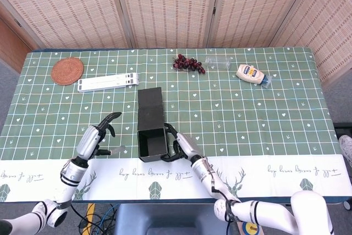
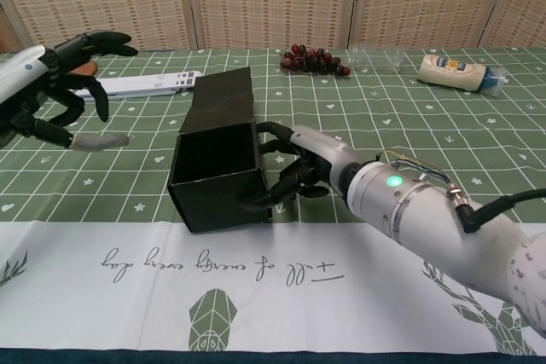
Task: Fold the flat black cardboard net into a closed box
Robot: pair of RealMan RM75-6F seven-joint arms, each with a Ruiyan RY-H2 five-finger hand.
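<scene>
The black box (image 1: 151,125), walls raised but lid flap unfolded, is gripped at its right wall by the right hand (image 2: 294,172); the spread, empty left hand (image 1: 94,138) seems needed to close the flap.

Colours only. Tablecloth (image 1: 247,114): green, white grid lines with small white hearts and sprigs; white border strip along the near edge bearing dark grey script, green deer and geometric motifs. Cardboard box (image 1: 152,125): matte black throughout. Right hand (image 2: 294,172): black fingers, silver-grey forearm with a lit green dot. Left hand (image 2: 53,83): silver back, black fingers. Coaster (image 1: 67,71): woven, reddish-brown. Flat stand (image 1: 108,82): white. Grapes (image 1: 188,63): dark red. Squeeze bottle (image 1: 252,74): cream with a blue-and-yellow label. Screen panels (image 1: 165,9) behind: tan weave, pale frames.
</scene>
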